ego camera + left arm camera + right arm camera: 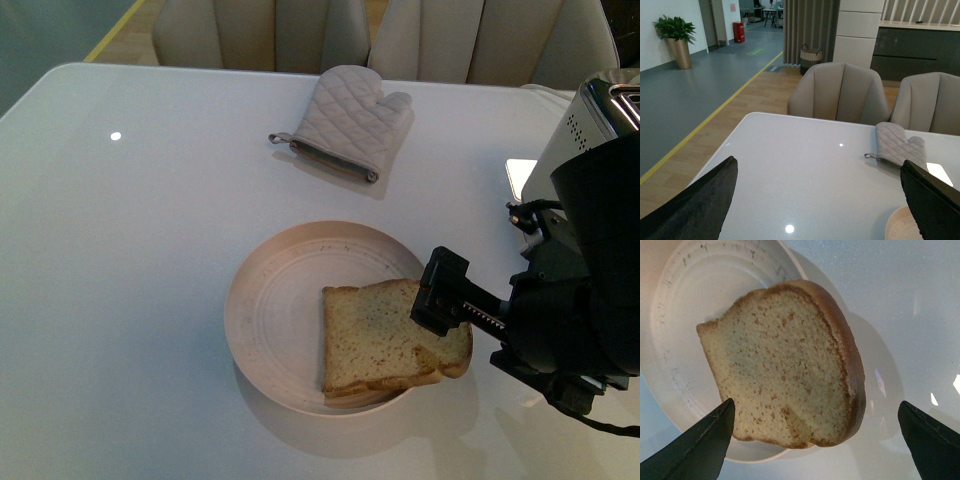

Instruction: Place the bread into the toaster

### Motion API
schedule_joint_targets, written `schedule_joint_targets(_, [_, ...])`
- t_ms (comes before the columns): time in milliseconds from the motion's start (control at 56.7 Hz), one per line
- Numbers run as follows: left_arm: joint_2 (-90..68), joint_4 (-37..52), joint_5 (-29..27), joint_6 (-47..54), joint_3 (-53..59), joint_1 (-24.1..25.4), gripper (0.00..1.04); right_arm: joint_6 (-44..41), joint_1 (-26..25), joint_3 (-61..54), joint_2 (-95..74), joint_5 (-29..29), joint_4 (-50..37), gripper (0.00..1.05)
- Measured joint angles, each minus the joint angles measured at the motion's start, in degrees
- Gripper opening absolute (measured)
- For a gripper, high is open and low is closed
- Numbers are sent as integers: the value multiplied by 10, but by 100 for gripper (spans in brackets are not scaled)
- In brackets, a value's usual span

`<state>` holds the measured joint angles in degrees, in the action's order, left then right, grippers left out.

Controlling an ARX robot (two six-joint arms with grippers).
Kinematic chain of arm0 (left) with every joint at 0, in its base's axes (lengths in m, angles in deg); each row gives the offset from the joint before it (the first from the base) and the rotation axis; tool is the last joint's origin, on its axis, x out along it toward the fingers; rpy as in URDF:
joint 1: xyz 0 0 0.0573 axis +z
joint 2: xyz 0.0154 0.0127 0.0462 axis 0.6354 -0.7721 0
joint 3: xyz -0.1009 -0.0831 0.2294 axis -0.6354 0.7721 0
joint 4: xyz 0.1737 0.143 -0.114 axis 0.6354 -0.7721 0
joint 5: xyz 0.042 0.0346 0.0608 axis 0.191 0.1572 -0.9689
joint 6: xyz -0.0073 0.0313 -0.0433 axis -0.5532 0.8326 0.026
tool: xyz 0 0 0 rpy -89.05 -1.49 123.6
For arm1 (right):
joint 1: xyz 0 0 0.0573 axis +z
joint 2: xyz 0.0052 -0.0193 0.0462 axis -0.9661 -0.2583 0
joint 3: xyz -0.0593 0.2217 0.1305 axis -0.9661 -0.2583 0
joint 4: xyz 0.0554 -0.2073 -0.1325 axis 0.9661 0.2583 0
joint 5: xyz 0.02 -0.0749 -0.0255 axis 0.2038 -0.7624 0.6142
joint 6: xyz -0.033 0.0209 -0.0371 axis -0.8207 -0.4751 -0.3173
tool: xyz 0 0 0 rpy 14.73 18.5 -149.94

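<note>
Hovering over the bread [785, 365] — right hand [815, 442], spread.

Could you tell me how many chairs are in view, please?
2. The left chair and the right chair stand side by side beyond the far edge of the table. Others may be out of frame.

A glossy white table [120, 300] with rounded corners carries three things. A round cream plate [262, 300] sits toward the near side, a little right of middle. A quilted grey oven mitt [350, 120] lies flat near the far edge, thumb to the right and hanging loop to the left. A white toaster [585, 125] stands at the far right, its base hidden from view
</note>
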<state>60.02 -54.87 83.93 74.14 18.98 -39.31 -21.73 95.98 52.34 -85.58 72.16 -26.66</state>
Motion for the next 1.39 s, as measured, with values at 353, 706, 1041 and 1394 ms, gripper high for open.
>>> schedule_joint_targets(353, [0,0,0,0,0,0,97,26,-2,7,-39,30,-24,96])
schedule_joint_targets(706, [0,0,0,0,0,0,97,33,-2,8,-50,49,-25,81])
schedule_joint_targets(1041, [0,0,0,0,0,0,97,38,-2,8,-51,57,-29,29])
schedule_joint_targets(1394, [0,0,0,0,0,0,97,59,-4,-2,-43,75,-90,3])
